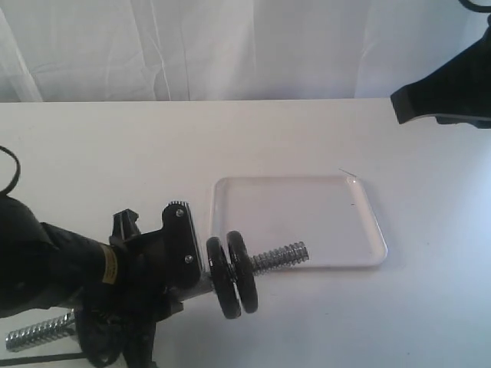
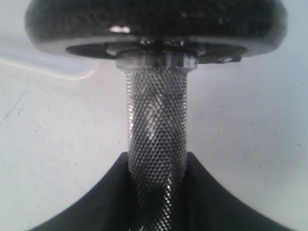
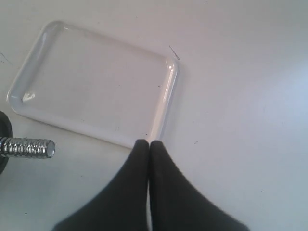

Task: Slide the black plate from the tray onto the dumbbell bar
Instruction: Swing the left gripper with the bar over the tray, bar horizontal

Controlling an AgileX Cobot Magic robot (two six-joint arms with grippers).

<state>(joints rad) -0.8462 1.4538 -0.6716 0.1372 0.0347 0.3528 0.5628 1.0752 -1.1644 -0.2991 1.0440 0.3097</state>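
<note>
My left gripper [image 1: 186,264] is shut on the knurled middle of the dumbbell bar [image 1: 281,256] and holds it above the table, its threaded tip over the tray's near rim. Two black plates [image 1: 232,276] sit side by side on the bar, just past the fingers. In the left wrist view the bar [image 2: 156,120] runs from my jaws [image 2: 156,161] up to a black plate [image 2: 154,24] against its collar. The white tray [image 1: 307,215] holds nothing. My right gripper [image 3: 148,143] is shut and empty, hovering high to the right of the tray; it shows at the upper right of the exterior view [image 1: 399,103].
The bar's other threaded end [image 1: 38,331] sticks out behind my left arm near the table's front edge. A white curtain hangs behind the white table [image 1: 430,307]. The bar's tip [image 3: 30,147] and a plate's edge [image 3: 4,144] show in the right wrist view.
</note>
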